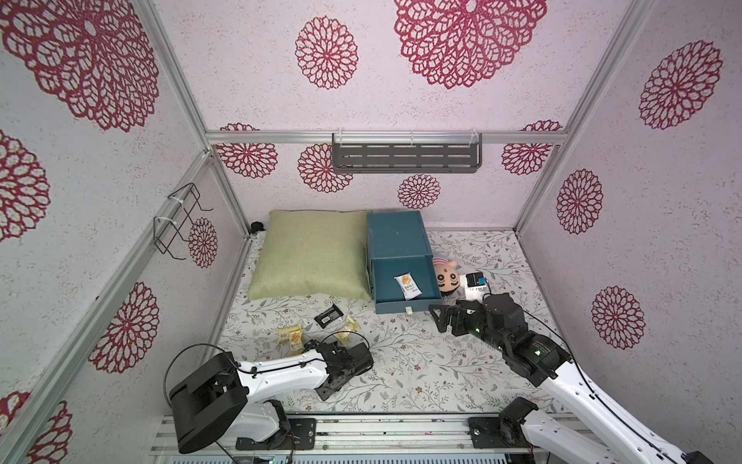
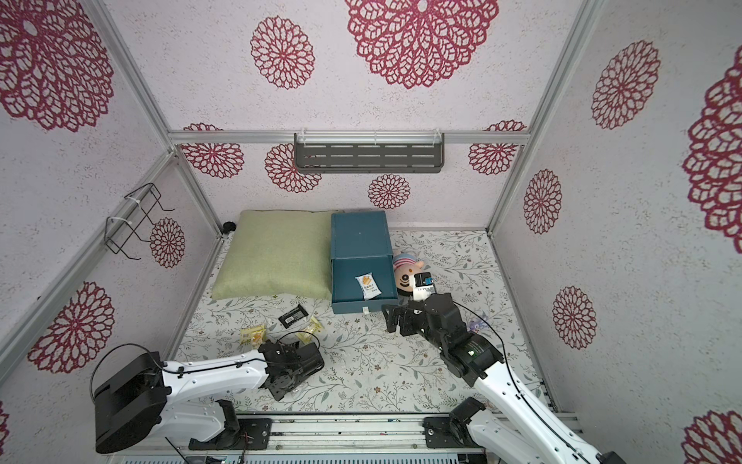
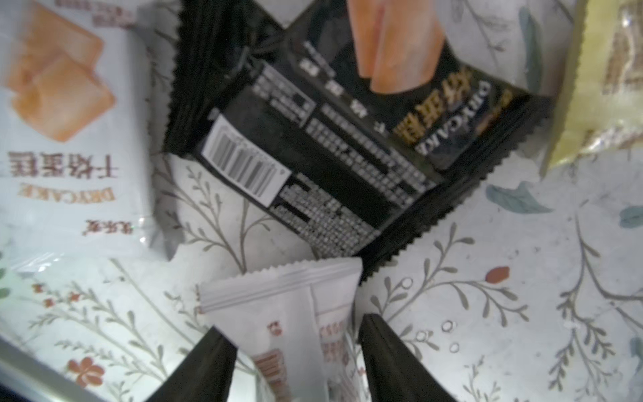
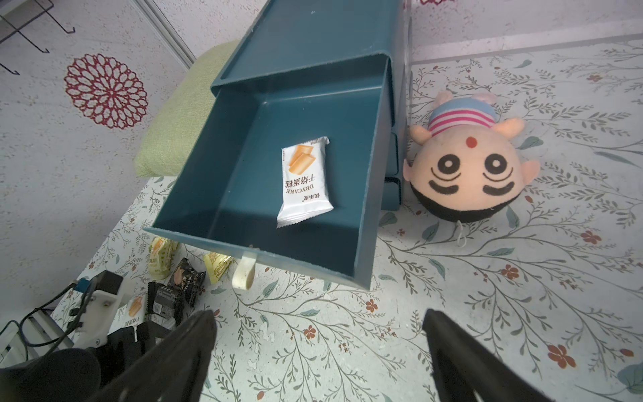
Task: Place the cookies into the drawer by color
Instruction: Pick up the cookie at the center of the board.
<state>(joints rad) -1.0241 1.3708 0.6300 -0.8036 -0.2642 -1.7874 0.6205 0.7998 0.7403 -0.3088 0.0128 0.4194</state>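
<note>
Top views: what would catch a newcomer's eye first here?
The blue drawer stands pulled open mid-table beside the green cushion, with one white packet inside. Right of it lies a peach plush toy; front left, the left arm's jaws straddle another packet among loose packets.

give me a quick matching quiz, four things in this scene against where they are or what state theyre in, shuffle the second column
Things
a. top drawer
b. plush toy
c. green cushion
d. right gripper

Place or state
1. open, holding nothing
2. lying face up next to the chest
3. pulled out, with one white packet inside
4. at the back, on the chest's other side from the toy

Pairs: a-3, b-2, c-4, d-1
</note>
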